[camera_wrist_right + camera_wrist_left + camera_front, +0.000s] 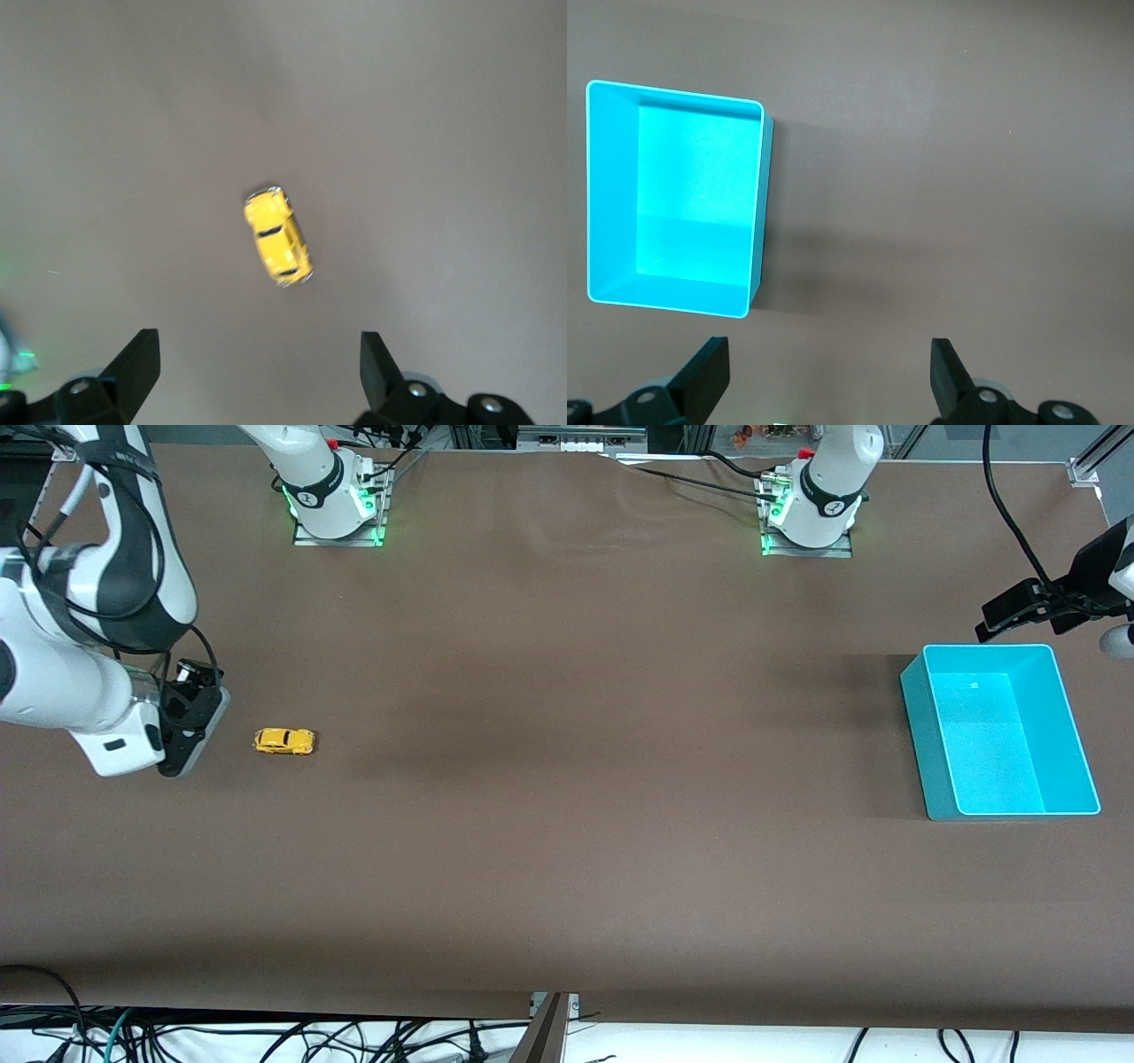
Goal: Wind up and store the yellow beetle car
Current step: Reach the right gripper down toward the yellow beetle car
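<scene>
The yellow beetle car (284, 740) stands on its wheels on the brown table near the right arm's end. It also shows in the right wrist view (278, 237). My right gripper (188, 731) hangs open and empty over the table just beside the car, toward the right arm's end; its open jaws show in the right wrist view (259, 367). The turquoise bin (921, 726) sits empty near the left arm's end, and shows in the left wrist view (757, 204). My left gripper (1014, 613) is open and empty over the table beside the bin (830, 372).
The brown table (567, 797) is bare between the car and the bin. The two arm bases (337, 505) (811, 514) stand along the edge farthest from the front camera. Cables lie below the nearest table edge (266, 1036).
</scene>
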